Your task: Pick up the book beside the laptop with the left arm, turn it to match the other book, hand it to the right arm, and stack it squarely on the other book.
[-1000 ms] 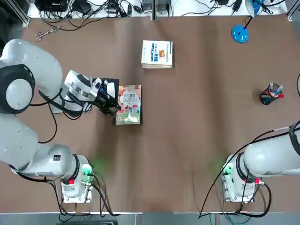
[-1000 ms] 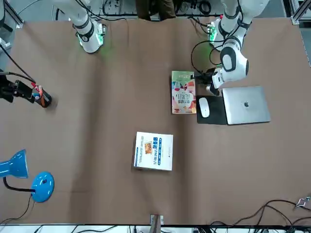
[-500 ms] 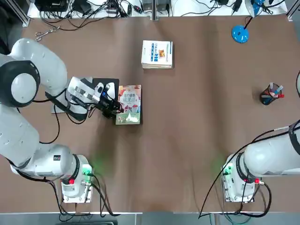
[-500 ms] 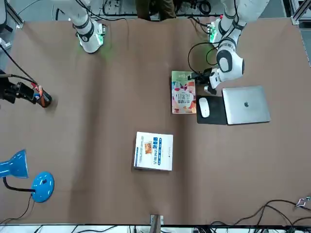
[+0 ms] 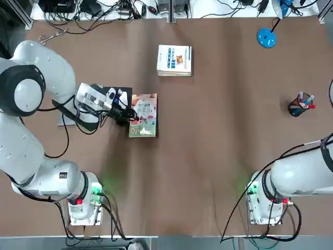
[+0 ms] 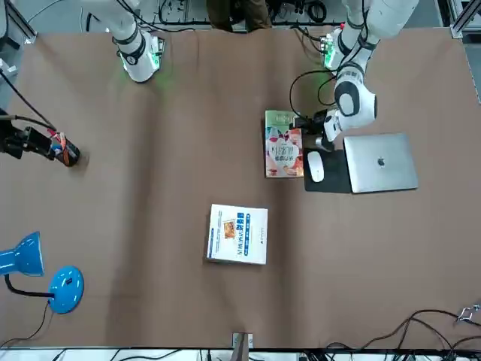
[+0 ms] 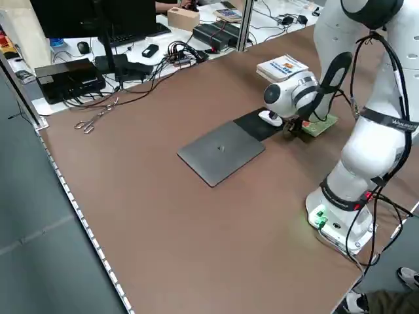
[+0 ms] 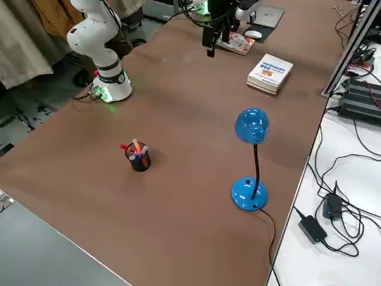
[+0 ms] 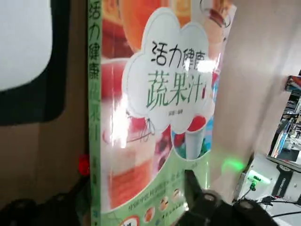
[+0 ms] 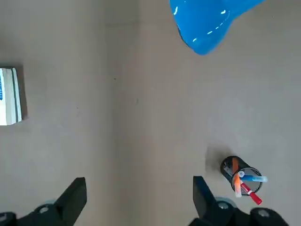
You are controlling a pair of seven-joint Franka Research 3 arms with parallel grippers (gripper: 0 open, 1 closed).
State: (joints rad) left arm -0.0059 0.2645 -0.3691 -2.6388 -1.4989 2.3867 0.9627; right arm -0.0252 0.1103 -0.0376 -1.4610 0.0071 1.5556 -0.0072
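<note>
Left gripper (image 5: 129, 113): low, level, fingers straddling the book's (image 5: 143, 115) near corner, mostly open.
Book: flat beside mousepad (image 6: 328, 171), laptop (image 6: 380, 162).
Right gripper (image 10: 136, 200): raised, spread wide.
Wrist view: cover lettering.

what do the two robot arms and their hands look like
Both are glossy white jointed arms with rounded dark grey joint caps and black cables trailing along them. The left arm and right arm each stand on a base lit green. The left hand and right hand have black fingers.
</note>
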